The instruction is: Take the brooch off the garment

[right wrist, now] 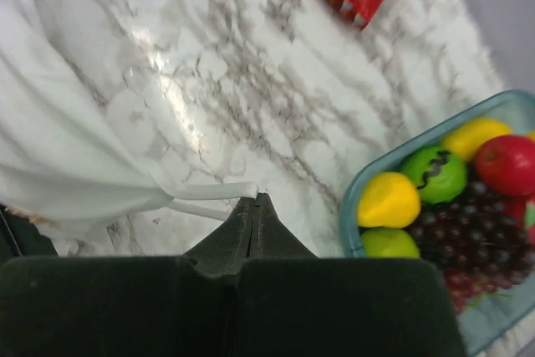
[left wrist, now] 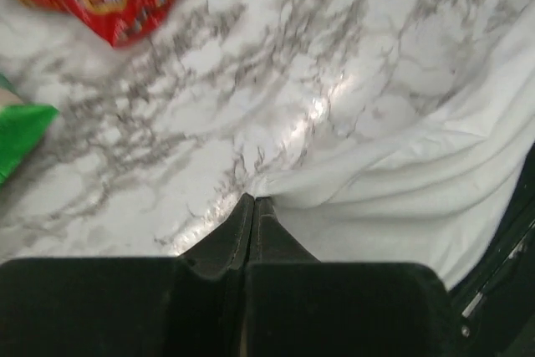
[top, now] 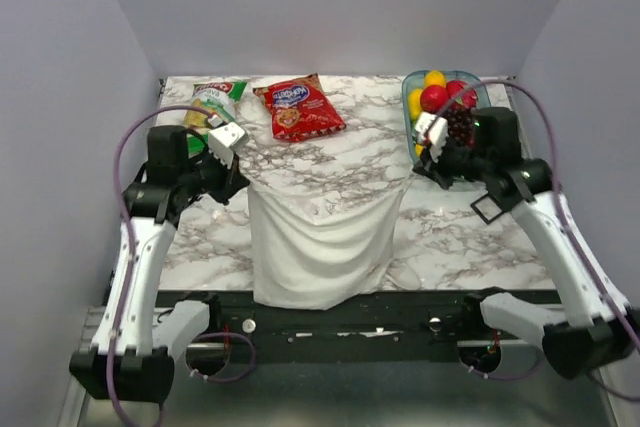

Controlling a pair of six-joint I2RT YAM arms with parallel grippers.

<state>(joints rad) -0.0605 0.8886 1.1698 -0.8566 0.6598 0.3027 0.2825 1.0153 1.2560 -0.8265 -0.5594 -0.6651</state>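
A white garment (top: 320, 242) hangs in the air above the marble table (top: 470, 242) between my two grippers. My left gripper (top: 243, 179) is shut on the garment's upper left corner; in the left wrist view the cloth (left wrist: 401, 181) bunches right at the closed tips (left wrist: 252, 200). On the other side my right gripper (top: 422, 171) is shut on the upper right corner, where a thin white strap of the garment (right wrist: 67, 165) ends at its tips (right wrist: 255, 198). The brooch is hidden in every view.
A red snack bag (top: 298, 107) and a green snack bag (top: 212, 102) lie at the back left. A blue-rimmed tray (top: 407, 92) of fruit sits at the back right, close to my right gripper. A small black square frame (top: 488, 209) lies beside the right arm.
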